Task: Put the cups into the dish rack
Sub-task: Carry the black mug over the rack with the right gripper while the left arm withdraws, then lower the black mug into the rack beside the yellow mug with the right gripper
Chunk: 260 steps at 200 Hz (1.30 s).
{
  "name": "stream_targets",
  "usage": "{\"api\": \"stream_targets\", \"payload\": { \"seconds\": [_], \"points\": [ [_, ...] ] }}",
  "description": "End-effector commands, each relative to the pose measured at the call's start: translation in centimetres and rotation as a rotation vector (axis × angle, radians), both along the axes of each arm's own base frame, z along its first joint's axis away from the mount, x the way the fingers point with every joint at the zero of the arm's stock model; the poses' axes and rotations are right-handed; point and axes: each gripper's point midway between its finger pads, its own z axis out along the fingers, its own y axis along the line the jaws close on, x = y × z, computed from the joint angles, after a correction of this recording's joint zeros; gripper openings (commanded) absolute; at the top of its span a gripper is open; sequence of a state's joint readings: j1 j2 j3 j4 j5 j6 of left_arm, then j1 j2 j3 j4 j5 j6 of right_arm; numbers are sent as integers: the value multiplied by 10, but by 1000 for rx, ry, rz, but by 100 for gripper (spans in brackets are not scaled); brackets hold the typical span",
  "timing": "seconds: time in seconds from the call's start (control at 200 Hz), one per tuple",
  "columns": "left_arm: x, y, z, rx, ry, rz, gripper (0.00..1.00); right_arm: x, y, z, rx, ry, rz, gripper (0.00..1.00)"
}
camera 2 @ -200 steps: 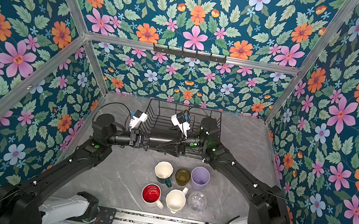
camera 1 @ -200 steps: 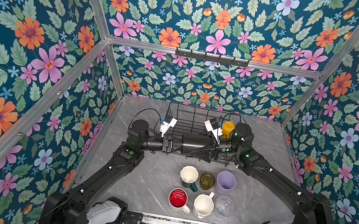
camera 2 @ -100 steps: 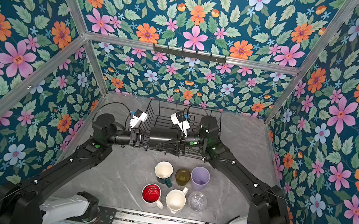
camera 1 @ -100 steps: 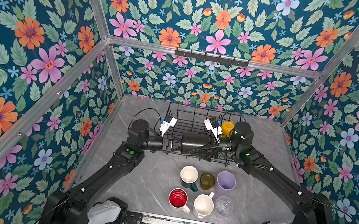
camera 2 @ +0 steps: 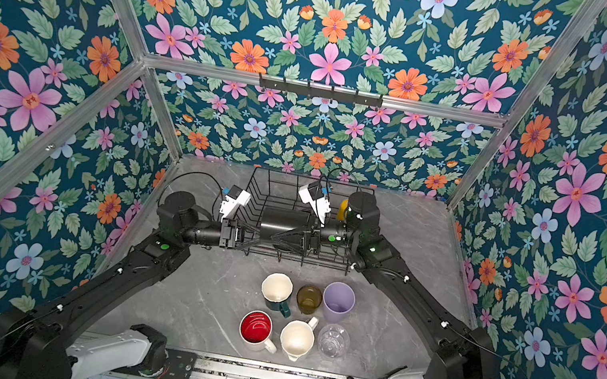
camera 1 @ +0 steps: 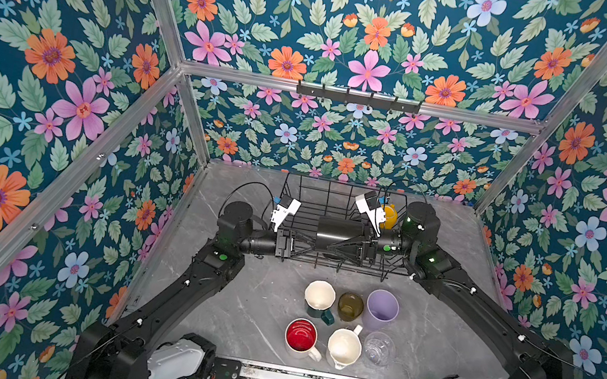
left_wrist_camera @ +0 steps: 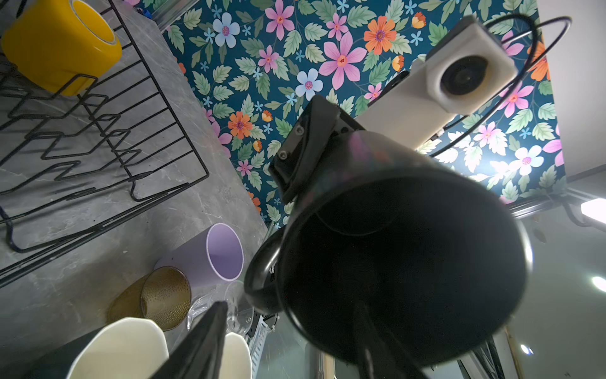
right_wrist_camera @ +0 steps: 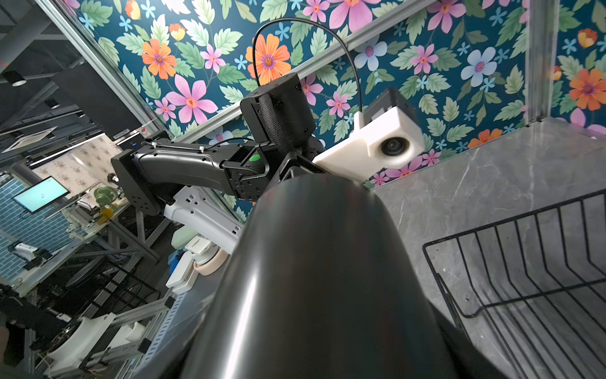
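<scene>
Since the earlier frames the left arm and the cups on the table have kept their places. The left gripper's jaws have parted, and the right gripper has moved a little to the right with the mug.

In both top views the black mug (camera 1: pixel 340 234), a glossy cylinder, lies on its side in the air over the front of the dish rack (camera 1: pixel 313 196), a black wire basket with sloping sides. The right gripper (camera 1: pixel 336 243) clasps it from the base end. The yellow mug (camera 1: pixel 389 216) sits inside the rack toward its far right. On the grey marbled table (camera 1: pixel 251 308), in front of the rack, six cups stand upright in two rows. The farther row holds the white mug with a dark green outside (camera 1: pixel 319 295), the olive glass (camera 1: pixel 350 305) and the lilac tumbler (camera 1: pixel 382 306). The nearer row holds the red-inside white mug (camera 1: pixel 300 334), the plain white mug (camera 1: pixel 343 347) and the clear glass (camera 1: pixel 377 349).

The left wrist view looks straight into the black mug's round mouth, its loop handle to one side. The left fingers (left_wrist_camera: pixel 203 344) stand apart, one outside the rim and clear of it, one before the opening, so this gripper has let go. A right finger (left_wrist_camera: pixel 305 151) lies flat against the mug's outer wall.

The right wrist view is filled by the mug's smooth, shiny side. A rack corner of thin wire shows beside it, and the right gripper's own fingers are hidden.
</scene>
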<state>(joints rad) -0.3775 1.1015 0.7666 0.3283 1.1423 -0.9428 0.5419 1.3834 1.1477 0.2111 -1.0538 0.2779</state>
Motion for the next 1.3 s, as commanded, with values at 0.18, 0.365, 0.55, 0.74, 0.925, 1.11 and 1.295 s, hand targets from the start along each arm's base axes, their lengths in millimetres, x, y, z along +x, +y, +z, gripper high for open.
{"api": "stream_targets", "payload": {
  "seconds": [0.18,0.365,0.55,0.74,0.925,1.11,1.295],
  "points": [
    [20,21,-21,145,-30,128,77,30,-44,7,-95,0,-285,0],
    [45,55,-27,246,-59,312,83,49,-68,-3,-260,49,-487,0],
    [65,95,-15,420,-178,561,88,81,-93,-25,-433,124,-684,0],
    [66,141,8,526,-301,827,93,109,-103,-36,-552,166,-785,0],
    [55,172,25,532,-388,1011,97,136,-105,-46,-656,181,-837,0],
    [46,184,25,567,-429,1062,99,163,-101,-66,-754,210,-846,0],
    [43,188,15,616,-437,1060,99,183,-99,-83,-848,224,-847,0]
  ]
}}
